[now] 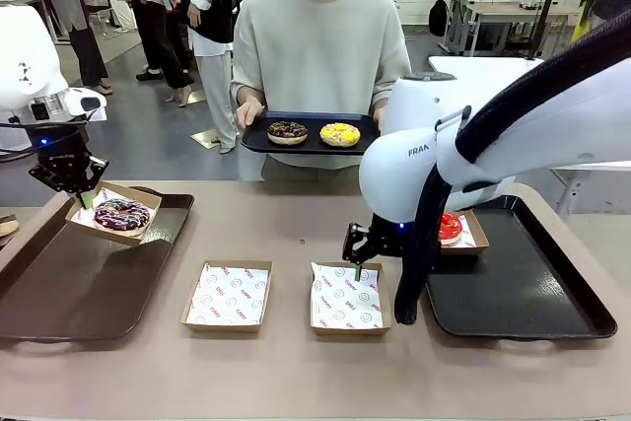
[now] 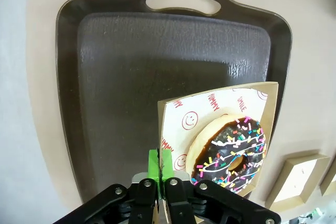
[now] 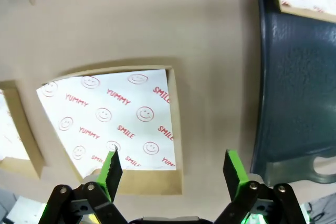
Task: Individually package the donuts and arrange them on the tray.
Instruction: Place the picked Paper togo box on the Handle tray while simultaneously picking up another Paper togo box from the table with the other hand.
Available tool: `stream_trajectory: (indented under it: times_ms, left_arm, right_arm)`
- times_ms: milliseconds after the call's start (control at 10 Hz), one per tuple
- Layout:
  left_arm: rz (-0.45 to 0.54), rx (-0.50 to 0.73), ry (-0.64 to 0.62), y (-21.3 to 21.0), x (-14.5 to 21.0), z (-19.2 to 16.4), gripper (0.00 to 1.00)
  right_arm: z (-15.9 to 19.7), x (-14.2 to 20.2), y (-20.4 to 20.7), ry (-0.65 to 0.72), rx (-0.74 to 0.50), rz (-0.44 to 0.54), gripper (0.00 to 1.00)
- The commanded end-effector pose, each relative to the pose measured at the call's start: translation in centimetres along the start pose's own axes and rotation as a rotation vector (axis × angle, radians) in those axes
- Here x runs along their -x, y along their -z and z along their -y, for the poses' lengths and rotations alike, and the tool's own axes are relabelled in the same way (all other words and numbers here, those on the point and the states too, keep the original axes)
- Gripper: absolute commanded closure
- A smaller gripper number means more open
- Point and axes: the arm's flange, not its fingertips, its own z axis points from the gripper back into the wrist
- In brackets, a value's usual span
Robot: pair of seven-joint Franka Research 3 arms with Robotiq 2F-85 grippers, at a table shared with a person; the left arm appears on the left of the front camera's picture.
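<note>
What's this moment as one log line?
left gripper: shut on box with sprinkled donut, over brown tray | right gripper: open over empty box | person: holds black tray, two donuts

In the front view, the red donut point(image 1: 449, 228) and the cardboard box point(image 1: 477, 237) under it are partly covered by the right arm point(image 1: 434, 165). The left tray point(image 1: 59, 283) is cut off by the picture's left edge. The print inside the left empty box point(image 1: 227, 326) is too small to be read there. In the right wrist view, the red donut is cropped to a sliver by the top edge, and the left empty box is cut by the left edge. In the left wrist view, the near corner of the held box point(image 2: 220, 103) is masked by the left gripper point(image 2: 159, 162).
</note>
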Motion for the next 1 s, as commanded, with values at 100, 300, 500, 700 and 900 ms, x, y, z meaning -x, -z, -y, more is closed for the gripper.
stream_trajectory:
  times_ms: [100, 300, 500, 700, 900]
  left_arm:
    - [0.037, 0.026, 0.025, 0.6, -1.3, 1.2, 0.99]
    - [0.054, 0.021, 0.039, 1.0, -2.2, 2.1, 0.99]
    - [0.047, 0.014, 0.039, 1.7, -3.2, 2.5, 0.99]
    - [0.042, 0.016, 0.039, 2.2, -3.9, 2.5, 0.99]
    - [0.036, 0.02, 0.031, 2.5, -4.3, 2.2, 0.99]
  right_arm:
    - [0.5, 0.5, 1.6, -0.002, -0.002, 0.015, 0.0]
    - [0.6, 0.2, 2.3, -0.008, -0.001, 0.007, 0.0]
    - [0.6, -0.2, 2.4, -0.014, -0.003, 0.01, 0.0]
    - [0.5, -0.7, 2.7, -0.014, 0.004, 0.007, 0.0]
    - [0.3, -1.0, 2.6, -0.023, 0.005, 0.015, 0.0]
